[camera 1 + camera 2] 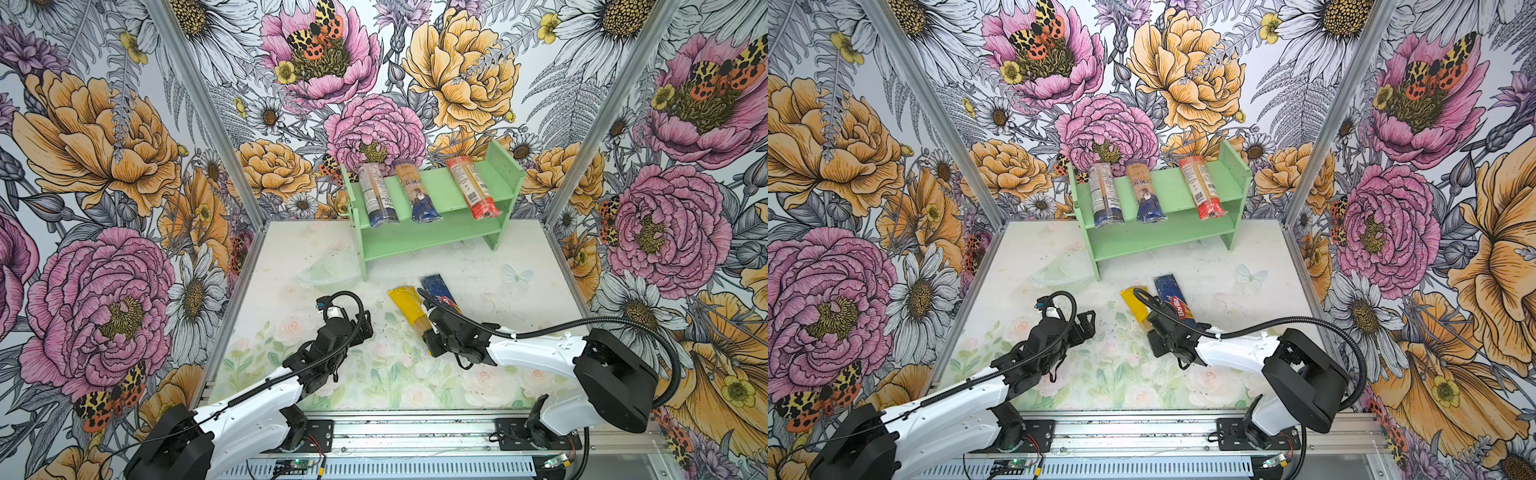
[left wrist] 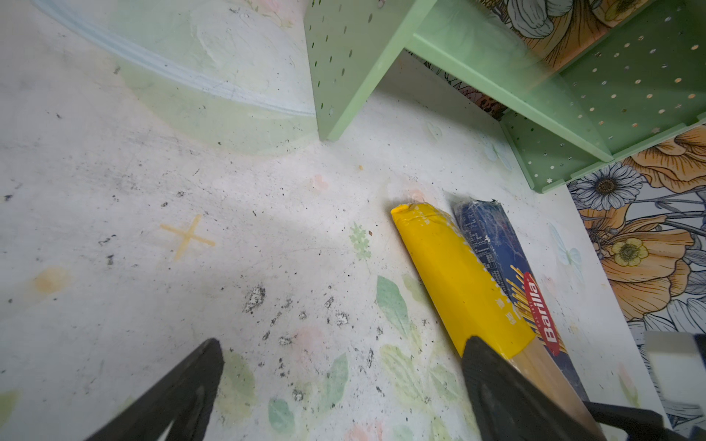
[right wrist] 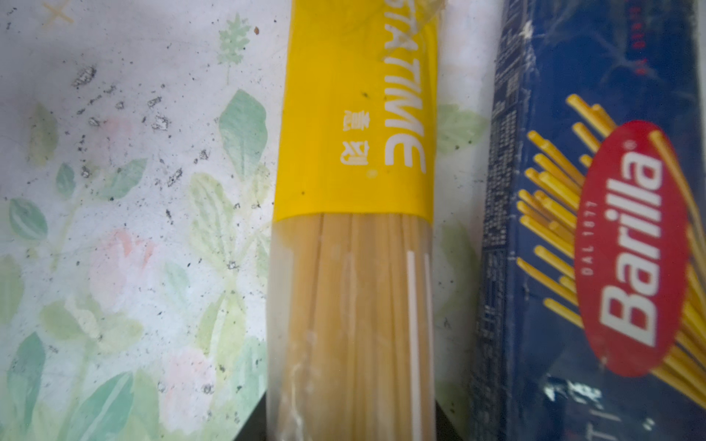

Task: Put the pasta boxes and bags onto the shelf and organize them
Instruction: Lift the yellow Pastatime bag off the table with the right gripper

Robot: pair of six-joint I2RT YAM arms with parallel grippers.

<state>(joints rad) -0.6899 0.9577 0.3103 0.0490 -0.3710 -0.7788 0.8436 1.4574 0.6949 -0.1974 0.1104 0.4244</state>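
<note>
Five long, narrow spaghetti packs and one small mint-green wooden two-tier shelf (image 1: 440,189) with pegholed side panels, which stands at the far edge of the pale floral tabletop (image 1: 519,316).

Upper tier, three packs lying front to back, near ends at the tier's front edge: an outer blue-ended clear bag (image 1: 376,195) by the left panel, an inner blue-ended clear bag (image 1: 417,193) next to it, and one red-ended clear bag (image 1: 471,193) toward the right panel.

Tabletop, two packs near the middle of the surface, in front of the shelf: one yellow plastic bag (image 3: 355,114) with a clear half showing pale strands, and just beside it one dark blue Barilla cardboard box (image 3: 611,229) with a red oval logo.

The two black parallel grippers:
- **Left gripper** (image 2: 344,401): its jaws are spread wide and hold nothing, above bare tabletop left of the yellow bag.
- **Right gripper** (image 1: 430,338): it is over the yellow bag's clear end with a finger on either side. They pinch the bag.
</note>
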